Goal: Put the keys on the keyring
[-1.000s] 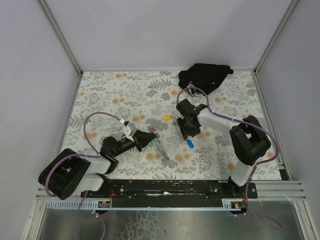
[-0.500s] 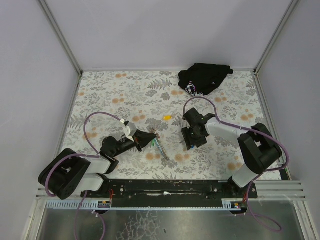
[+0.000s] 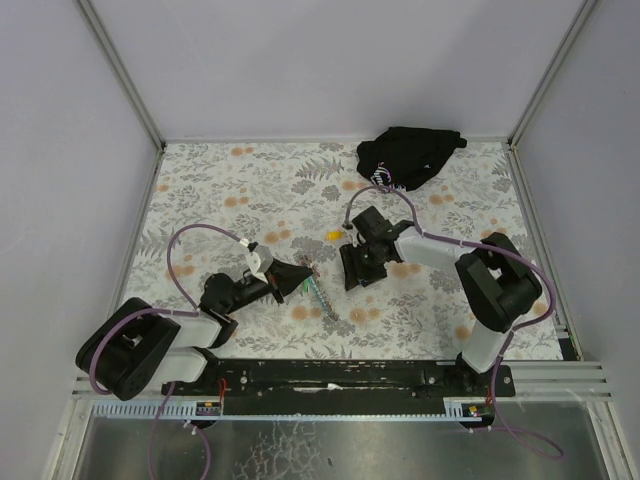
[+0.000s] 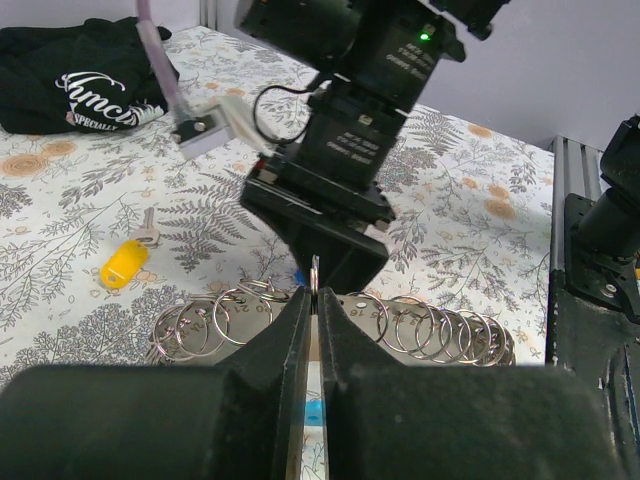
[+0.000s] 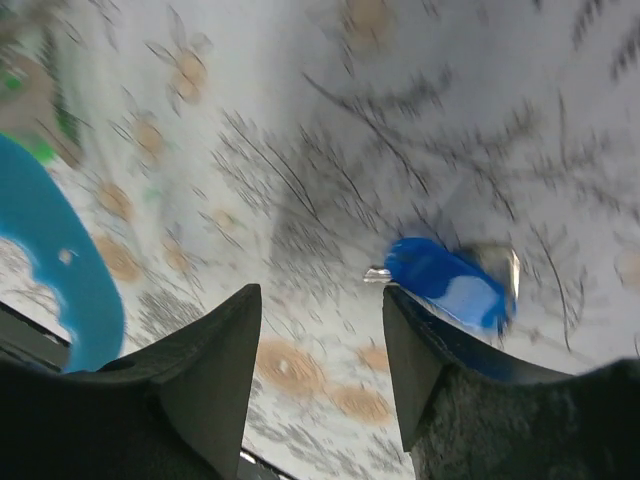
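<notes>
My left gripper [image 3: 292, 277] is shut on a thin metal ring of the keyring [image 4: 314, 272], which stands upright between the fingertips [image 4: 290, 330]. More rings on a numbered strip [image 4: 420, 325] lie just beyond. The strap [image 3: 321, 298] hangs from my left gripper. My right gripper [image 3: 354, 268] hovers open close in front of it. In the blurred right wrist view the key's blue tag [image 5: 445, 285] lies just past the right fingertip [image 5: 410, 330], outside the open gap. The blue-tagged key is hidden in the top view.
A yellow-tagged key [image 3: 334, 234] lies behind the grippers, also in the left wrist view [image 4: 123, 263]. A black cloth bundle [image 3: 408, 155] sits at the back right. Part of a light-blue strap [image 5: 50, 250] shows at the left edge of the right wrist view.
My right gripper has moved left, closer to the left gripper. The blue-tagged key, seen on the table a second ago, is now covered by it. The left arm has not moved.
</notes>
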You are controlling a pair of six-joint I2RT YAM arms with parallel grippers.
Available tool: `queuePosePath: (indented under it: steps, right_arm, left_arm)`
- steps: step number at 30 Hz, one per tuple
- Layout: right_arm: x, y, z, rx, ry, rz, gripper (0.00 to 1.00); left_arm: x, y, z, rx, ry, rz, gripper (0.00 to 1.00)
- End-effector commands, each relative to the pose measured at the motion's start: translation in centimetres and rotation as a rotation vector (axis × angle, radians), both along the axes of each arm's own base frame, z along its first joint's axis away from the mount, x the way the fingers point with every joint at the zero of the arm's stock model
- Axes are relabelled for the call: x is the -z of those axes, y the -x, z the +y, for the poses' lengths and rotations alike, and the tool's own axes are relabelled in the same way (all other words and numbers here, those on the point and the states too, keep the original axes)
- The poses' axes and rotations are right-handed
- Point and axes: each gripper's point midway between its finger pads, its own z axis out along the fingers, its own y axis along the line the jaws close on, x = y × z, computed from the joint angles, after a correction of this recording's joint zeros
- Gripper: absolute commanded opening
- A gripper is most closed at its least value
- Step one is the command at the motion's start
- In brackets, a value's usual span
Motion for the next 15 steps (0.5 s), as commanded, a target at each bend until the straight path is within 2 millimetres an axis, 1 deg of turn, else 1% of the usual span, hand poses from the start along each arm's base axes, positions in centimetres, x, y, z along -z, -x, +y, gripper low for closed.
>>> queuePosePath:
  steps: [1,2,4,8,12,15]
  right_arm:
    - [-1.4,-2.5,4.0,-0.053,-0.134,-0.062,0.58]
    - [-1.8,-3.1,4.2,-0.061,-0.133,-0.081,0.58]
    - [-2.5,-4.0,3.8,-0.069,-0.101,-0.123,0.59]
    - [-3.9,-5.0,1.7,-0.069,-0.010,-0.197,0.59]
    - [-4.5,-4.9,-0.5,-0.063,0.063,-0.241,0.58]
    - [-3.9,-5.0,-2.2,-0.054,0.098,-0.241,0.57]
  left_arm:
    - [-2.3,-0.1,0.2,-0.007,0.039,-0.086,0.03]
    - [-2.3,-0.2,0.2,-0.009,0.040,-0.087,0.03]
    - [-2.3,-0.1,0.2,-0.009,0.041,-0.087,0.03]
    - [-2.3,-0.1,0.2,-0.009,0.040,-0.087,0.03]
    - [-2.3,-0.1,0.2,-0.009,0.041,-0.089,0.03]
    - [-2.3,-0.1,0.2,-0.008,0.040,-0.086,0.03]
